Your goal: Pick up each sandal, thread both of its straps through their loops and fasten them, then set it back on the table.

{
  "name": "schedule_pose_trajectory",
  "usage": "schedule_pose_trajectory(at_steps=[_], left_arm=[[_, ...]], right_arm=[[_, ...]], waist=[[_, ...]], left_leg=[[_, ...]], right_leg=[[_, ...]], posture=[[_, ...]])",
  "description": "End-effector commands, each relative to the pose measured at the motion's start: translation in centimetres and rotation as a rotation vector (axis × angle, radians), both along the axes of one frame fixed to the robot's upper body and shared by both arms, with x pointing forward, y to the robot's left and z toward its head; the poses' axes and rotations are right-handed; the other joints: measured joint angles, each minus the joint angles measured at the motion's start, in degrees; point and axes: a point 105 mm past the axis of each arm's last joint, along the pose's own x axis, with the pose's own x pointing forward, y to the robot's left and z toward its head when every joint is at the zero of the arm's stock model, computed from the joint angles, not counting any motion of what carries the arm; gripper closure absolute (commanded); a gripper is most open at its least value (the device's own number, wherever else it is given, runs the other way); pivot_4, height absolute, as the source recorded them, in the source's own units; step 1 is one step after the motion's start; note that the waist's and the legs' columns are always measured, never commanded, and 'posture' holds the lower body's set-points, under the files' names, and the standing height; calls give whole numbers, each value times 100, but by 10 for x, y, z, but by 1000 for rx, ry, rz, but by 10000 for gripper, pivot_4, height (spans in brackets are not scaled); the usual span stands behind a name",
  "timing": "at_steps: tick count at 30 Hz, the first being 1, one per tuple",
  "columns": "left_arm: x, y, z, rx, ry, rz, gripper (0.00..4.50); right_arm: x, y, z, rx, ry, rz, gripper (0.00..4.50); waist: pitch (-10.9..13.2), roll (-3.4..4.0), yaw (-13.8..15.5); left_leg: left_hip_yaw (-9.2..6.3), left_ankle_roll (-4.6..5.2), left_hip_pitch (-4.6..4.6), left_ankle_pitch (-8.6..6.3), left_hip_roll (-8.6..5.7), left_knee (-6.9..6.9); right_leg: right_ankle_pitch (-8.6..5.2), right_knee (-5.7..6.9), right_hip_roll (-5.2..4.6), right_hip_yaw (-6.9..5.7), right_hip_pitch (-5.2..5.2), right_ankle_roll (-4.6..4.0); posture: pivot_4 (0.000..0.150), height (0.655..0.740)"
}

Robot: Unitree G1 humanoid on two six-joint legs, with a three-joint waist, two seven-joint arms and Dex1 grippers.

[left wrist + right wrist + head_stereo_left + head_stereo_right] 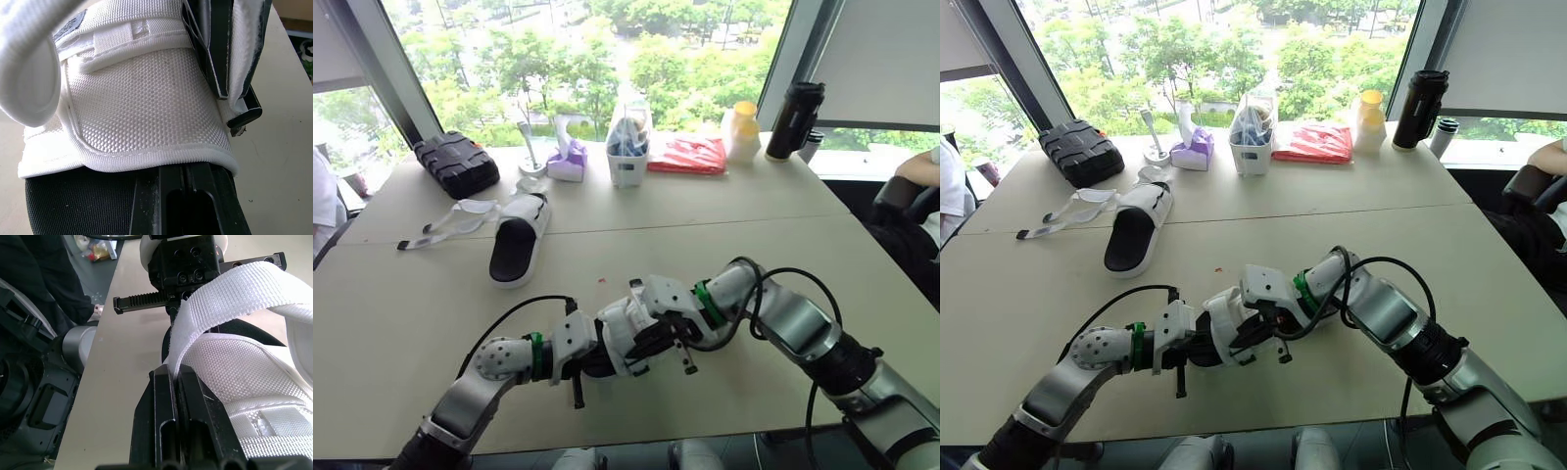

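Note:
A white sandal [625, 339] with a black footbed hangs just above the table near its front edge, held between both grippers. My left gripper [183, 172] is shut under the sandal's woven white upper [146, 93]. From the other side, my right gripper [172, 376] is shut on a white webbing strap [230, 293] that arches up over the upper. The second sandal [519, 241] lies flat on the table at the far left, its loose straps [450, 221] spread out to its left.
Along the window edge stand a black case [457, 164], a purple tissue box [567, 162], a white basket [628, 147], a red bag [687, 154], a yellow-lidded bottle [742, 132] and a black flask [795, 119]. A person [913, 196] sits at the right.

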Motion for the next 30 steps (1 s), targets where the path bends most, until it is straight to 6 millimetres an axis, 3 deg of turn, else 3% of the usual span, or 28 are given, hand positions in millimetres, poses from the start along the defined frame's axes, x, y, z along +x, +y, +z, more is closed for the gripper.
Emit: schedule_pose_trajectory(at_steps=[1,4,8,9,16,22,30], left_arm=[[-10,7,-38,105,126,18,45000],[-10,7,-38,105,125,18,45000],[-10,8,-39,109,126,18,45000],[-11,8,-39,111,127,16,45000],[-11,8,-40,114,129,11,45000],[-9,8,-39,116,124,8,45000],[-10,10,-39,122,127,3,45000]], right_arm=[[2,-10,-1,-43,-13,-16,36508],[6,-15,7,-43,-44,-35,22193],[9,-35,35,-7,-26,-119,1806],[6,-40,40,0,-1,-132,447],[-14,-59,51,60,261,-220,447],[-31,-59,11,34,334,-276,447],[-32,-44,-13,85,306,-327,447]], waist=[[0,0,0],[0,0,-3],[2,-1,-4],[1,-2,-5],[3,-4,7],[4,-5,2],[4,-5,-2]], left_leg=[[0,0,0,0,-1,0],[0,0,1,0,-1,0],[0,-1,2,1,-1,3],[0,-1,2,1,0,5],[1,1,-1,0,3,-2],[4,2,-5,-1,2,-2],[5,2,-2,-1,4,-2]], right_leg=[[0,0,-1,0,0,-1],[-6,0,-1,0,1,0],[-12,0,-1,0,2,-8],[-12,0,-2,0,3,-8],[-13,0,-1,-2,-2,-10],[-15,-10,-3,-4,-1,-7],[-10,-12,-1,-3,2,2]], posture=[[1500,7400],[1500,7400],[1500,7400],[1500,7400],[1500,7400],[1500,7400],[1500,7400]])
